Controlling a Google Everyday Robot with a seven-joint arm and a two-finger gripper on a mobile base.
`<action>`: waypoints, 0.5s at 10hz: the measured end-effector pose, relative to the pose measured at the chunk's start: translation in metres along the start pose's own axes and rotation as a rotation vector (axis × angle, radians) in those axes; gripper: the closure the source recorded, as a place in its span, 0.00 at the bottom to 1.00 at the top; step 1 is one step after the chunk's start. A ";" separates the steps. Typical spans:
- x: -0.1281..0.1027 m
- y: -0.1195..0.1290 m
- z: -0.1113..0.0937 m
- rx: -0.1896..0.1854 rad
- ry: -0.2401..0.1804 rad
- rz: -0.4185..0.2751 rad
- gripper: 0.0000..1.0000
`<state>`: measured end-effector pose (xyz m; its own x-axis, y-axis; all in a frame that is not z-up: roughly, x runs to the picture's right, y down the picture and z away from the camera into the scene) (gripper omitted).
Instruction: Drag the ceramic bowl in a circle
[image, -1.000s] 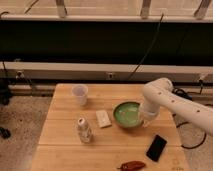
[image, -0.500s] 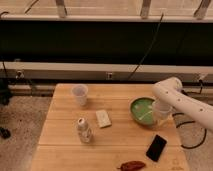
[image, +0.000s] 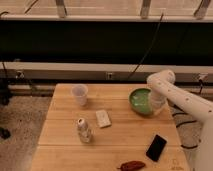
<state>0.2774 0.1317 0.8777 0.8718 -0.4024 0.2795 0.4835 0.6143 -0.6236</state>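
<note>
The ceramic bowl (image: 139, 100) is round, shallow and glossy green with a paler rim. It sits on the wooden table (image: 65, 140) near the right edge, at the far side. My gripper (image: 155, 104) hangs from the white arm and reaches down at the bowl's right rim, touching or very close to it. The arm hides the bowl's right side.
A white cup (image: 79, 95) stands at the far left of the table. A small bottle (image: 83, 130) stands at left centre, a pale flat packet (image: 103, 118) beside it. A black phone (image: 156, 147) and a reddish-brown item (image: 132, 165) lie near the front right edge.
The bowl and my gripper have moved together to the right and toward the far side of the table, from near the centre to near the right edge.
</note>
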 end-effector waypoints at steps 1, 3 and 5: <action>-0.006 -0.011 -0.002 0.012 0.004 -0.021 0.83; -0.034 -0.033 -0.009 0.042 -0.009 -0.087 0.83; -0.060 -0.044 -0.015 0.068 -0.031 -0.147 0.83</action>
<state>0.2022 0.1183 0.8775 0.7926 -0.4709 0.3873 0.6095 0.5952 -0.5237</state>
